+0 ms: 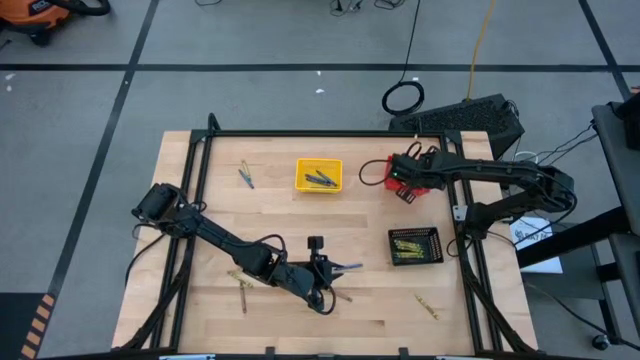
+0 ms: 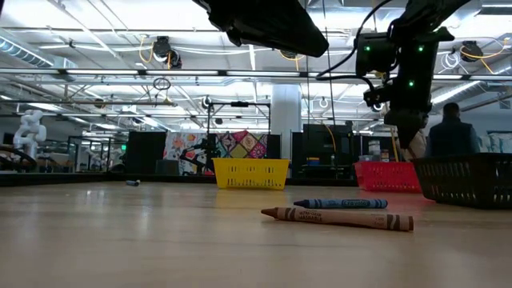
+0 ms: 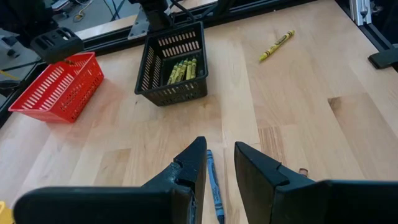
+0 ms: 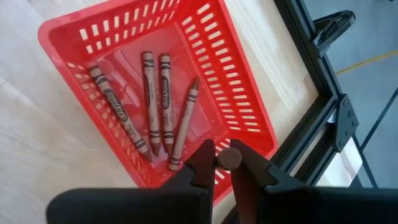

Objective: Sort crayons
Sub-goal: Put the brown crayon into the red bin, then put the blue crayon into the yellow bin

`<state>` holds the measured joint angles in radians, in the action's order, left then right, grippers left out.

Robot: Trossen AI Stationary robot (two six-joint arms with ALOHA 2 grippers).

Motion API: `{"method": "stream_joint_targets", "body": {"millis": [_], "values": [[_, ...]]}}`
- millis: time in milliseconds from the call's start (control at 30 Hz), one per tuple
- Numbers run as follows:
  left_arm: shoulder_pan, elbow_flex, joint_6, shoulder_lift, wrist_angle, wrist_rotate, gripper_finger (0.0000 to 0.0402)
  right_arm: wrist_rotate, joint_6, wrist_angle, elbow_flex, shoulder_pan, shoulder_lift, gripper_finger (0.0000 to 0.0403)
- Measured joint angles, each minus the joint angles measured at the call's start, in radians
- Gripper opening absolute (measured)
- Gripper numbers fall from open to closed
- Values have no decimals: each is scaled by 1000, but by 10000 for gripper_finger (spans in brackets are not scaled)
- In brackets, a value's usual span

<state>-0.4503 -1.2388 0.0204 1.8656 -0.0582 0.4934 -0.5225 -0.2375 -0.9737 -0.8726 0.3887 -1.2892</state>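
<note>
1. Crayons, thin paper-wrapped wax sticks, lie sorted and loose: four brown ones [image 4: 149, 99] in the red mesh plastic basket [image 4: 245, 87] at the table's two o'clock; yellow ones [image 3: 182, 70] in the black mesh basket [image 3: 163, 93] at four o'clock.
2. Right gripper [image 4: 222, 163] hovers over the red basket, pinching a brown crayon end-on [image 4: 231, 158]; released off-centre, it could strike the rim and bounce out.
3. Left gripper [image 3: 219, 163], at six o'clock, spreads empty fingers over a blue crayon [image 3: 214, 186]; a skewed closure may roll it away.
</note>
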Motion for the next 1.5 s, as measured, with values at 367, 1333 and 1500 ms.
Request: {"method": "stream_joint_targets", "body": {"millis": [367, 1333, 1500], "values": [[0, 0, 0, 0, 3, 0, 87, 0, -1, 1, 0, 5, -42, 61], [15, 1, 134, 0, 67, -163, 87, 162, -105, -18, -31, 0, 123, 126], [36, 1, 159, 0, 75, -180, 87, 274, -180, 14, -82, -25, 195, 126]]}}
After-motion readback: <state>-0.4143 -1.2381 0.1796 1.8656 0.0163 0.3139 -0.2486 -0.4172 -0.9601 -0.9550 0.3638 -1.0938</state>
